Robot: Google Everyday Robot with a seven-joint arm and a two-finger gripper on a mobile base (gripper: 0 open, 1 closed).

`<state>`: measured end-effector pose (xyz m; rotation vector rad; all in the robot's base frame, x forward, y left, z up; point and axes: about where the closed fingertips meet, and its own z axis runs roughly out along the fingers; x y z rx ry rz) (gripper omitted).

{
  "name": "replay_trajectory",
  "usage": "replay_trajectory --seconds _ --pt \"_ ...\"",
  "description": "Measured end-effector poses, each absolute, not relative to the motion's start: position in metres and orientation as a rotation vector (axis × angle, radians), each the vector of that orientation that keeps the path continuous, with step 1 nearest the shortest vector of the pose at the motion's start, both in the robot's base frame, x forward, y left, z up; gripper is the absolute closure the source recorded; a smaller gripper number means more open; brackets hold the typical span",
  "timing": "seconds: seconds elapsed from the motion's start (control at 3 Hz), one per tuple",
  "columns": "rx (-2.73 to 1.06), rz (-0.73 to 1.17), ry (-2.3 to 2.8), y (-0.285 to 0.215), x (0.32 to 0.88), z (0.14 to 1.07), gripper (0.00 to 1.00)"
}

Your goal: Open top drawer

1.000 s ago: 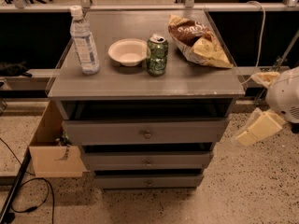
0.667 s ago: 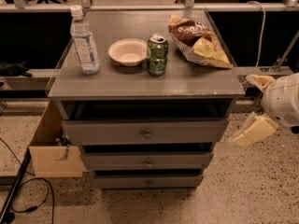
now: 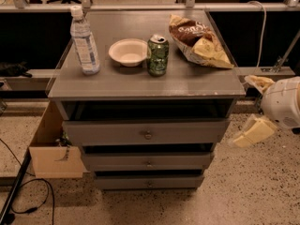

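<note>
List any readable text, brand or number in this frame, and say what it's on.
Nothing reads clearly.
Water bottle label: too blurred.
Green can: print too blurred.
Chip bag: lettering too blurred.
Top drawer: no text.
Gripper, right of the drawers: no text.

The desk [image 3: 197, 81] is flat grey all over, as are its 3 drawer fronts; the top drawer [image 3: 108, 134] has a dull metal knob [image 3: 148, 135]. On the desk I see a clear bottle [image 3: 84, 43] with a white cap and pale bluish label, a cream bowl [image 3: 127, 52], a green can [image 3: 157, 55] and a brown-and-yellow chip bag [image 3: 199, 41]. At the right, beside the drawers, the gripper [image 3: 241, 110] shows pale yellow jaws, spread apart, on a white housing. The floor [image 3: 253, 186] is beige, speckled dark.
</note>
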<state>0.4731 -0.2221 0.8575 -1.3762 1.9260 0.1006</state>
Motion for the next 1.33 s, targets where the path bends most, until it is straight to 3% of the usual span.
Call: replay_trajectory --seconds 1.33 --pt "-1.55 0.055 2.051 -0.196 0.437 0.773 0.0"
